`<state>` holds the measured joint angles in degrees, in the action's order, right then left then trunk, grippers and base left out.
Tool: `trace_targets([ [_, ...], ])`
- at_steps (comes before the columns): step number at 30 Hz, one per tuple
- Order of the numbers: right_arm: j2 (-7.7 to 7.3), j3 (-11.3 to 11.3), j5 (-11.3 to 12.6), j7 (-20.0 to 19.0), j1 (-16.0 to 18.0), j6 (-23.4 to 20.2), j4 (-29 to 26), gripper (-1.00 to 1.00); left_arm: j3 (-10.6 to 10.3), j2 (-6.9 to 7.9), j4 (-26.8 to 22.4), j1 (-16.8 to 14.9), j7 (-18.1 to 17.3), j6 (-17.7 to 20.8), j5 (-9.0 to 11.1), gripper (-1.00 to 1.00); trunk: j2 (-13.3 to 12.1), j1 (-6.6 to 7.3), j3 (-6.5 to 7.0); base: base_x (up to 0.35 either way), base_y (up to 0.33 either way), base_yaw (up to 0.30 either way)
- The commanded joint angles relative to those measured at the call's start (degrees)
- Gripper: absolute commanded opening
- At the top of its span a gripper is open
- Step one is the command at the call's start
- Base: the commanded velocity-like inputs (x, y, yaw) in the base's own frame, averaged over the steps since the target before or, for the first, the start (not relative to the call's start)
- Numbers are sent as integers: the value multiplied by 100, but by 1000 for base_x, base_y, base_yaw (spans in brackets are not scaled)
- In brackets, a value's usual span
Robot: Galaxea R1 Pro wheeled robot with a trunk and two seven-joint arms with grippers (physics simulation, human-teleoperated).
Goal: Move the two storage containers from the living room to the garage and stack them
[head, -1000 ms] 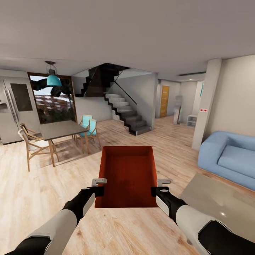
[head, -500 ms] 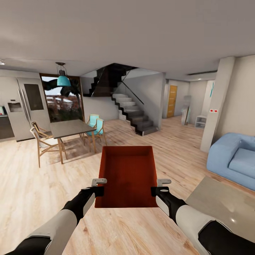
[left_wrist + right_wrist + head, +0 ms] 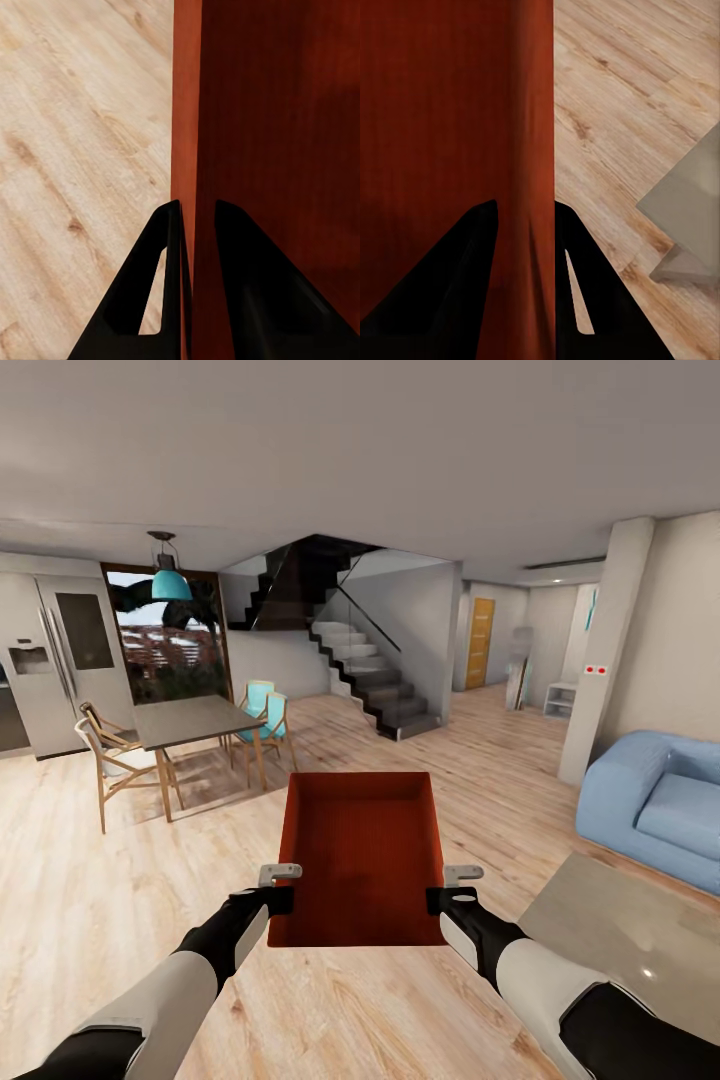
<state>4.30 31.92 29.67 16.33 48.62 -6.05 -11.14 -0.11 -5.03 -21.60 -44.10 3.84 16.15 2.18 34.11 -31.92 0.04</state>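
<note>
Straight ahead of the robot at 12 o'clock, one orange-red storage container [image 3: 362, 855] is held off the light wood-plank floor [image 3: 120, 880] of the living room, its open top facing up and its long axis running away from the head camera. Both arms reach forward from the lower corners of the head view, forearms angled inward, white sleeves ending in black wrists. The left gripper [image 3: 268, 901] meets the container's left wall near its near corner, at about 7 o'clock of the bin; the right gripper [image 3: 452, 901] meets the right wall at about 5 o'clock. The two sit level with each other.

From the left wrist camera, the left gripper's two black fingers [image 3: 169, 277] straddle the thin wall of the container [image 3: 277, 112], one outside and one inside, clamped on it, with plank floor beyond. From the right wrist camera, the right gripper [image 3: 521, 217] likewise pinches the opposite wall of the bin [image 3: 450, 97], fingers on both faces, with a low grey table [image 3: 686, 202] on the planks beyond.

Around the room: a blue sofa [image 3: 655, 805] at 3 o'clock, the low grey table [image 3: 620, 935] at 4 o'clock, a dining table [image 3: 190, 722] with chairs at 10 o'clock, a dark staircase [image 3: 365, 680] at 12 o'clock, an orange door [image 3: 479, 643] at 1 o'clock
</note>
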Motion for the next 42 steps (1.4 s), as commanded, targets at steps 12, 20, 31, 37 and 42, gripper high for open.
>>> trace_targets([
  [12, 1, 168, 83, -112, -1, -37, -20, -100, -7, -6, -18, -2, 46, 35, 89, -100, 3, -2, -2, 7, 0, 0],
  [20, 1, 165, 83, -112, -1, -37, -20, -100, -7, -6, -19, -2, 46, 31, 88, -100, 3, -2, -2, 72, 0, 0],
  [31, 1, 165, 83, -112, -1, -37, -20, -100, -7, 2, -15, -2, 38, 28, 88, -100, 3, -2, -2, 305, 9, 0],
  [37, 1, 165, 83, -112, -1, -37, -20, -100, 2, 2, -11, -2, 38, 28, 89, -100, 3, -2, -2, 322, 77, 0],
  [42, 1, 173, 83, -112, -1, -37, -20, -100, 2, 2, -11, -2, 38, 28, 89, -100, 3, -2, -2, 322, 87, 0],
])
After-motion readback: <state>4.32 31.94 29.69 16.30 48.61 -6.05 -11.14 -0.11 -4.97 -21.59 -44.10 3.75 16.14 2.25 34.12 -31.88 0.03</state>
